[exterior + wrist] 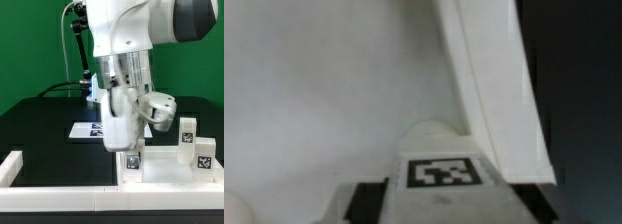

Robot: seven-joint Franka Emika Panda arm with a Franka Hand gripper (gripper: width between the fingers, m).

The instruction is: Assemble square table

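Gripping a tagged leg (441,165) between its fingers, the gripper (128,140) hovers over the tabletop (160,170) lying against the border bars (60,188); keeping the leg upright and centred over its corner should help it seat cleanly.

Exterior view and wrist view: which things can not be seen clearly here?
- End effector: in the exterior view only one fingertip shows; open or shut is unclear.
- Tabletop: the exterior view's right edge cuts it off.
- Leg: the wrist view shows only its tagged end, blurred.
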